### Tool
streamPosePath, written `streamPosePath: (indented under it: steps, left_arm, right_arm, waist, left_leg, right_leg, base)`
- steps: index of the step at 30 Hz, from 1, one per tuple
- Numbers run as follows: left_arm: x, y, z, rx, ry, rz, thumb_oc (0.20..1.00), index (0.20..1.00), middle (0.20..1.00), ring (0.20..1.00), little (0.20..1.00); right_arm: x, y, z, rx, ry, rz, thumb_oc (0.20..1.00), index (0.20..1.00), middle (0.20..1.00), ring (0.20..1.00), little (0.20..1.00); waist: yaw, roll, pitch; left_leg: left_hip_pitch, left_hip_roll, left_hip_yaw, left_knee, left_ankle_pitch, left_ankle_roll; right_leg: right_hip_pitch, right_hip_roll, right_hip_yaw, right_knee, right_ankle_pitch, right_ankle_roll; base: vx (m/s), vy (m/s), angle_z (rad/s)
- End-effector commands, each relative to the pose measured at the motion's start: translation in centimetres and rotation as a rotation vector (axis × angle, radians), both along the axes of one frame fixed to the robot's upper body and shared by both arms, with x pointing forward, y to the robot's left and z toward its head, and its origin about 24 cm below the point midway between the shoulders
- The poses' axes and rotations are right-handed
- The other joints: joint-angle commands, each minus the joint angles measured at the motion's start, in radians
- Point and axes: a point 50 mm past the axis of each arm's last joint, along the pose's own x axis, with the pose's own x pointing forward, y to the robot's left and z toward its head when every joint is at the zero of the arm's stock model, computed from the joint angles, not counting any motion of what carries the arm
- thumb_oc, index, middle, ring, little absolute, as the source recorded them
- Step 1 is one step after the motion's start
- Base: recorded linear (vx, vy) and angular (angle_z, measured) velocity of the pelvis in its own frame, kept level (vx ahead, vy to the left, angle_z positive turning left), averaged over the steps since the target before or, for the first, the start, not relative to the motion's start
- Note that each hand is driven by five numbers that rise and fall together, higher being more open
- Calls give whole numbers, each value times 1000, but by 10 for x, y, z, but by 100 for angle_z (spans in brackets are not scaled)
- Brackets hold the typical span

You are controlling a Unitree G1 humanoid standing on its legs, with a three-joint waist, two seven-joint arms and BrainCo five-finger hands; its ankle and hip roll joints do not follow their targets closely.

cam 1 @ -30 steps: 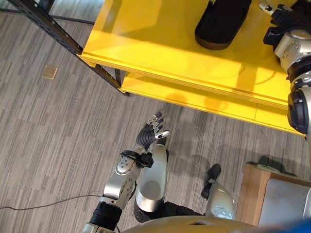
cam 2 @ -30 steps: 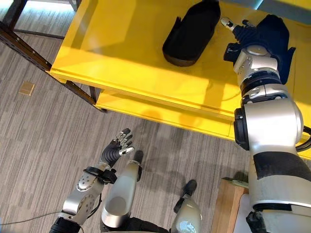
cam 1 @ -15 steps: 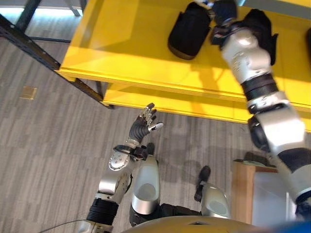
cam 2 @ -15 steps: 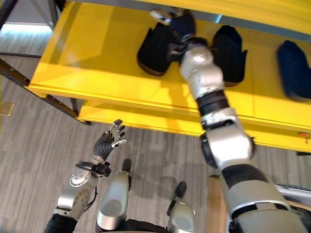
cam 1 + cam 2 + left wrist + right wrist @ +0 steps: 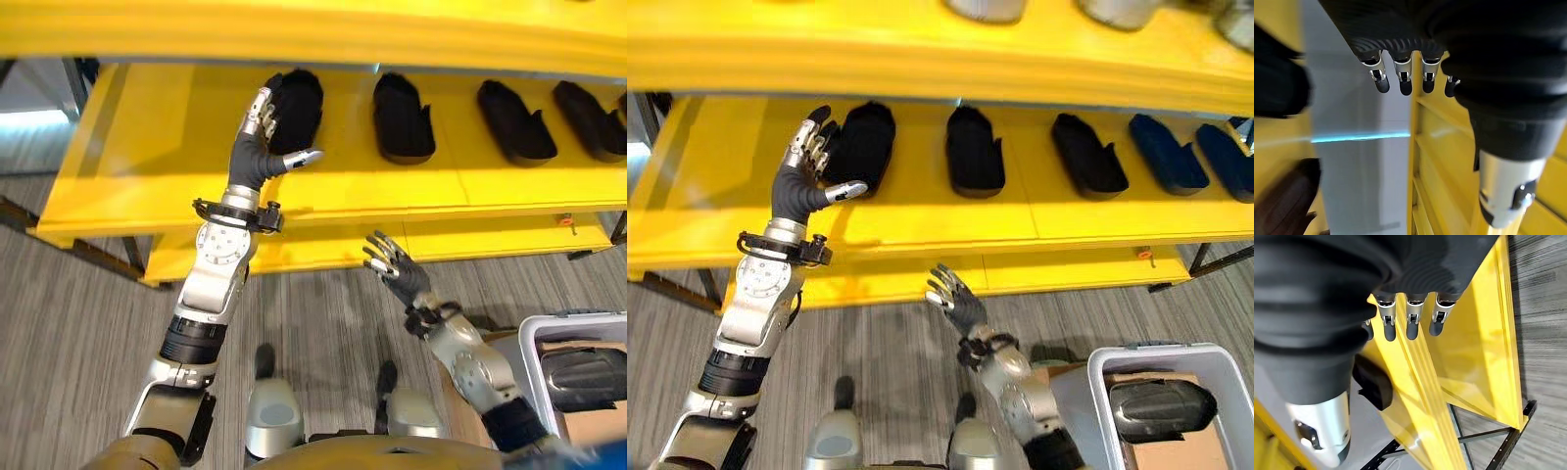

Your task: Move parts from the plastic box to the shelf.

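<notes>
Both hands empty, fingers spread: the left hand (image 5: 801, 186), upper left, could knock the leftmost black part (image 5: 865, 145) off the yellow shelf (image 5: 921, 220).

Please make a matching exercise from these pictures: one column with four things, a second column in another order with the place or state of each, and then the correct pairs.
Things:
1. left hand
2. right hand
3. plastic box
4. row of black parts

Places or states:
A. on a wooden stand at the robot's right, with a black part inside
B. lying side by side on the yellow shelf
C. open, raised in front of the shelf beside the leftmost black part
D. open, held low in front of the shelf's lower edge, above the floor

Pairs: 1-C, 2-D, 3-A, 4-B
</notes>
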Motion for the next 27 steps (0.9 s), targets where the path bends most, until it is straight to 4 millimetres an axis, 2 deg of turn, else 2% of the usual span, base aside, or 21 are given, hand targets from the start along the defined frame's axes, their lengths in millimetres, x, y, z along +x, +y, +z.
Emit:
streamPosePath:
  steps: [1, 2, 4, 5, 7, 9, 10, 11, 12, 14, 15, 16, 18, 20, 23, 25, 27]
  left_arm:
    - [-11, 6, 26, 17, -158, 56, 1000, 1000, 1000, 1000, 1000]
    - [2, 23, 39, 63, -162, 134, 1000, 1000, 1000, 1000, 1000]
    - [13, 49, 51, 139, -147, 235, 1000, 1000, 1000, 1000, 1000]
    - [13, 49, 52, 140, -148, 235, 1000, 1000, 1000, 1000, 1000]
    - [24, 79, 59, 251, -90, 339, 1000, 1000, 1000, 1000, 1000]
    - [29, 98, 58, 292, -27, 396, 1000, 1000, 1000, 1000, 1000]
    - [31, 118, 61, 350, 16, 465, 1000, 1000, 1000, 1000, 1000]
    - [32, 117, 64, 353, 12, 463, 1000, 1000, 1000, 1000, 1000]
    - [35, 133, 64, 366, 70, 509, 1000, 1000, 1000, 1000, 1000]
    - [37, 152, 64, 364, 134, 558, 1000, 1000, 1000, 1000, 1000]
    - [37, 152, 65, 365, 132, 557, 1000, 1000, 1000, 1000, 1000]
    - [35, 169, 72, 397, 172, 620, 1000, 1000, 1000, 1000, 1000]
    - [36, 175, 72, 407, 203, 639, 1000, 1000, 1000, 1000, 1000]
    - [30, 198, 73, 412, 275, 720, 1000, 1000, 1000, 1000, 1000]
    - [27, 207, 76, 395, 300, 751, 1000, 1000, 1000, 1000, 1000]
    - [15, 230, 80, 400, 364, 842, 1000, 1000, 1000, 1000, 1000]
    - [14, 232, 80, 396, 376, 850, 1000, 1000, 1000, 1000, 1000]
  right_arm:
    - [26, 10, 50, 124, -249, 35, 1000, 1000, 1000, 1000, 1000]
    - [13, -2, 37, 138, -195, 5, 1000, 1000, 1000, 1000, 1000]
    - [7, -18, 29, 106, -171, -39, 1000, 1000, 1000, 1000, 1000]
    - [7, -18, 29, 108, -172, -39, 1000, 1000, 1000, 1000, 1000]
    - [2, -26, 19, 118, -128, -80, 1000, 1000, 1000, 1000, 1000]
    - [-1, -30, 16, 127, -113, -100, 1000, 1000, 1000, 1000, 1000]
    - [-3, -35, 11, 117, -92, -114, 1000, 1000, 1000, 1000, 1000]
    - [-3, -34, 11, 122, -94, -115, 1000, 1000, 1000, 1000, 1000]
    - [-6, -37, 10, 129, -90, -124, 1000, 1000, 1000, 1000, 1000]
    - [-7, -38, 5, 132, -73, -128, 1000, 1000, 1000, 1000, 1000]
    - [-7, -38, 5, 134, -74, -129, 1000, 1000, 1000, 1000, 1000]
    - [-8, -40, 8, 126, -85, -121, 1000, 1000, 1000, 1000, 1000]
    - [-7, -39, 7, 138, -81, -126, 1000, 1000, 1000, 1000, 1000]
    - [-8, -39, 6, 143, -81, -129, 1000, 1000, 1000, 1000, 1000]
    - [-7, -37, 3, 152, -75, -134, 1000, 1000, 1000, 1000, 1000]
    - [-9, -36, 2, 157, -75, -128, 1000, 1000, 1000, 1000, 1000]
    - [-9, -36, 3, 159, -82, -126, 1000, 1000, 1000, 1000, 1000]
  waist:
    - [19, -21, 2]
    - [-3, -12, -6]
    - [-20, -2, -10]
    - [-19, -3, -9]
    - [-34, 4, -10]
    - [-44, 9, -8]
    - [-52, 14, -4]
    - [-50, 10, -3]
    - [-57, 13, 4]
    - [-60, 12, 15]
    - [-59, 11, 17]
    - [-68, 14, 31]
    - [-65, 10, 40]
    - [-68, 7, 59]
    - [-64, 0, 73]
    - [-65, -10, 91]
    - [-65, -12, 97]
  left_leg:
    - [55, 82, 29, -12, 4, 14]
    - [69, 82, 35, -16, 4, 14]
    - [79, 83, 38, -20, 6, 14]
    - [80, 83, 38, -21, 6, 14]
    - [91, 86, 46, -27, 7, 13]
    - [96, 88, 48, -27, 7, 12]
    - [98, 89, 50, -26, 9, 13]
    - [98, 90, 50, -26, 9, 12]
    - [100, 90, 53, -25, 8, 12]
    - [102, 91, 55, -23, 8, 10]
    - [103, 91, 55, -23, 8, 10]
    - [103, 92, 57, -20, 9, 9]
    - [102, 93, 57, -17, 9, 8]
    - [104, 95, 58, -9, 8, 6]
    - [102, 96, 59, -2, 7, 5]
    - [98, 99, 60, 7, 7, 2]
    - [96, 98, 59, 10, 8, 1]
  right_leg:
    - [-13, -89, -4, -26, 121, -80]
    - [-11, -85, 2, -25, 121, -80]
    - [-10, -83, 0, -26, 121, -79]
    - [-9, -82, 0, -26, 121, -80]
    - [-11, -80, 4, -26, 121, -79]
    - [-11, -80, 7, -26, 119, -79]
    - [-13, -80, 10, -24, 120, -78]
    - [-13, -79, 9, -23, 119, -79]
    - [-16, -79, 10, -22, 117, -78]
    - [-18, -79, 13, -20, 115, -78]
    - [-18, -79, 13, -20, 114, -78]
    - [-22, -80, 16, -18, 116, -77]
    - [-24, -81, 17, -15, 115, -78]
    - [-31, -84, 21, -9, 114, -79]
    - [-36, -85, 25, -3, 112, -80]
    - [-51, -90, 30, 7, 110, -80]
    - [-56, -91, 33, 10, 110, -80]
  base:
    - [100, -61, -1]
    - [94, -59, -5]
    - [75, -58, -9]
    - [53, -42, -24]
    - [55, -43, -14]
    - [40, -38, -5]
    - [14, -23, -5]
    - [18, -23, -5]
    - [21, -20, -3]
    - [6, -6, 3]
    - [0, 0, 0]
    - [0, 0, 0]
    - [0, -20, -5]
    - [4, -11, -2]
    - [-3, -4, -1]
    - [-1, -17, -5]
    - [4, -8, -4]
